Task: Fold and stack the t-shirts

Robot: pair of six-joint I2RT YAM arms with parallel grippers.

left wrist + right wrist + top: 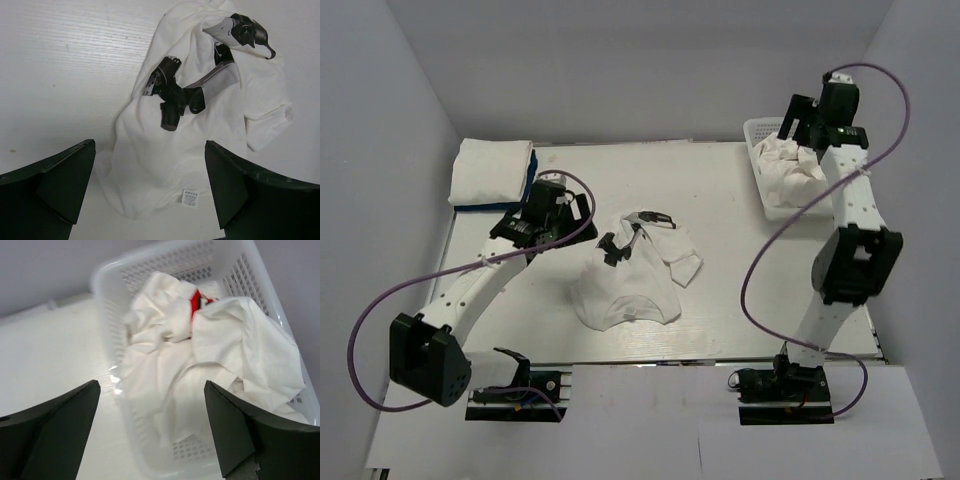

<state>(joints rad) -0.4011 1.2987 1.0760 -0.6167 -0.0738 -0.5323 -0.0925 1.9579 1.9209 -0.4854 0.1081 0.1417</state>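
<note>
Top external view, arms: the left arm rises from its near-left base and bends inward, its wrist ending between the folded stack and the printed shirt. The right arm stands tall and reaches to the far right, with its wrist over the basket.
Left jaws: the left gripper is spread wide with nothing between the fingers and is aimed at the printed shirt's near edge.
Right jaws: the right gripper is also spread wide and empty, looking down into the basket.
Printed shirt: white with a black print, it lies crumpled mid-table, one sleeve flung to the right.
Folded stack: it sits in the far-left corner, white on top with a blue shirt showing only as an edge beneath.
Basket shirts: rumpled white cloth fills the basket.
Only in the left wrist view: a care label at the printed shirt's collar.
Only in the right wrist view: a red print tucked between white folds.
Hard to tell: how many shirts are in the basket, and how high either gripper's fingertips are above the cloth.
</note>
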